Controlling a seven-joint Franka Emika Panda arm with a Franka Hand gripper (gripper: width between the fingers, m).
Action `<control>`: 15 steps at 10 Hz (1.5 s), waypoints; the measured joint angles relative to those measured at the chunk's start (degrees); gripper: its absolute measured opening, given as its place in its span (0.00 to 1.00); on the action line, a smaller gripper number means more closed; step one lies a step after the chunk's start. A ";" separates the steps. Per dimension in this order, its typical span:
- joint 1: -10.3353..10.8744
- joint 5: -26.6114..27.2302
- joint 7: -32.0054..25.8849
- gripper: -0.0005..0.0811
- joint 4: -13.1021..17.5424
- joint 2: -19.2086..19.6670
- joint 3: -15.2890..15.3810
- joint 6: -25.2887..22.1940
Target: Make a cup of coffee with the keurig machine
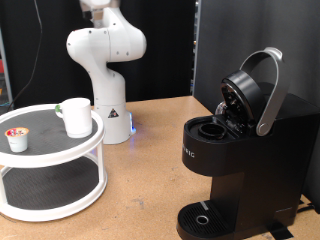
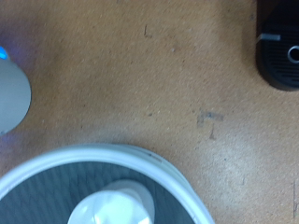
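The cup [image 1: 75, 117], a white mug with green on its handle, stands on the top tier of a round white two-tier stand [image 1: 50, 165] at the exterior view's left. A small white pod with a red-orange top [image 1: 17, 138] stands beside it on the same tier. The keurig machine [image 1: 235, 150] is black and stands at the right with its lid raised and the pod chamber open. The gripper is at the exterior view's top edge and out of view in the wrist view. The wrist view looks down from high up on the stand's rim [image 2: 103, 161], a blurred white object [image 2: 114, 205] on it, and the keurig [image 2: 280, 51].
The white robot base [image 1: 108, 90] stands on the wooden table between the stand and the keurig, and shows in the wrist view [image 2: 11, 93]. The arm rises out of the exterior view's top. A black curtain hangs behind.
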 joint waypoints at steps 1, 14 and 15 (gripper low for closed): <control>-0.22 -1.43 -2.31 0.99 -0.36 0.22 -1.97 0.66; -2.30 -10.40 -11.46 0.99 -0.34 4.78 -13.32 9.46; -2.44 -10.74 -11.46 0.99 -0.21 5.43 -13.70 10.18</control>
